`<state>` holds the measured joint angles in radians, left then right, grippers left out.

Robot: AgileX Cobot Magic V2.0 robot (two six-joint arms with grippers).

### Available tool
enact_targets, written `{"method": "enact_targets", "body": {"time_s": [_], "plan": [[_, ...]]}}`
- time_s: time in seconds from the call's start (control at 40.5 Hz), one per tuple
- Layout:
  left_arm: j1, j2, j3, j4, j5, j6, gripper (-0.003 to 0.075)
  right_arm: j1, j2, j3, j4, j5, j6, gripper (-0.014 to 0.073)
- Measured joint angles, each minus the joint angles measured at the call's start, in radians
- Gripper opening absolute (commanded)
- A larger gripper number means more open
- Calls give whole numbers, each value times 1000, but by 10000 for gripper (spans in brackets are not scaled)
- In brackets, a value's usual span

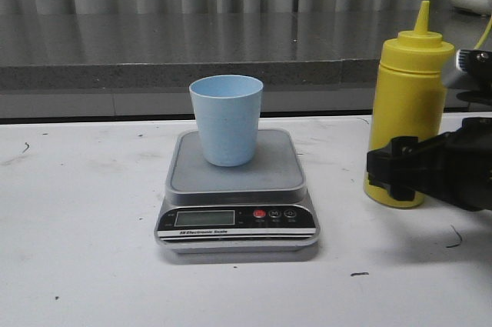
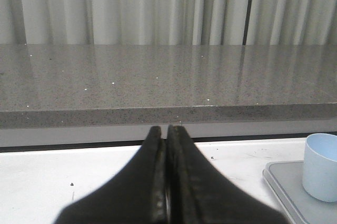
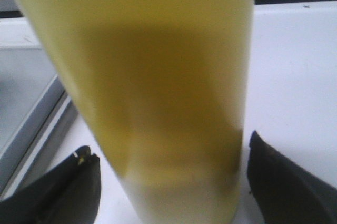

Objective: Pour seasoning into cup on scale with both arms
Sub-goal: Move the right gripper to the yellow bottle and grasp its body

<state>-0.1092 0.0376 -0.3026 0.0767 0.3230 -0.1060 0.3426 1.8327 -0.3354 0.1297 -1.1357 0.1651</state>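
Right pincer (image 1: 393,175) open around the seasoning (image 1: 407,111), fingers (image 3: 284,182) flanking its lower body, apparently not touching

Right gripper (image 1: 396,175): matte black, bulky, blocky body with squared edges in front view. Behind it, silver-grey metal fitting (image 1: 463,61) and thin yellow-green cable (image 1: 484,33). Right fingers (image 3: 292,182): black, wedge-shaped, one with small pale scuff at tip. Left gripper (image 2: 166,150): black, two long tapering fingers (image 2: 187,176), rounded tips, faintly textured surface, wider toward base.
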Motion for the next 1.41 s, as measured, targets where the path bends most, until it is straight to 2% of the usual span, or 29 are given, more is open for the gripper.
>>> {"method": "enact_targets", "body": {"time_s": [0.518, 0.937, 1.036, 1.209, 1.307, 1.406], "plan": [[0, 0, 0, 0, 0, 0, -20, 0, 50, -115, 34, 0, 0, 592], [0, 0, 0, 0, 0, 0, -20, 0, 82, -125, 35, -1, 0, 583], [0, 0, 0, 0, 0, 0, -20, 0, 84, -125, 35, -1, 0, 487], [0, 0, 0, 0, 0, 0, -20, 0, 84, -125, 35, -3, 0, 184], [0, 0, 0, 0, 0, 0, -20, 0, 84, -125, 35, -3, 0, 99], [0, 0, 0, 0, 0, 0, -20, 0, 84, -125, 35, -5, 0, 77]]}}
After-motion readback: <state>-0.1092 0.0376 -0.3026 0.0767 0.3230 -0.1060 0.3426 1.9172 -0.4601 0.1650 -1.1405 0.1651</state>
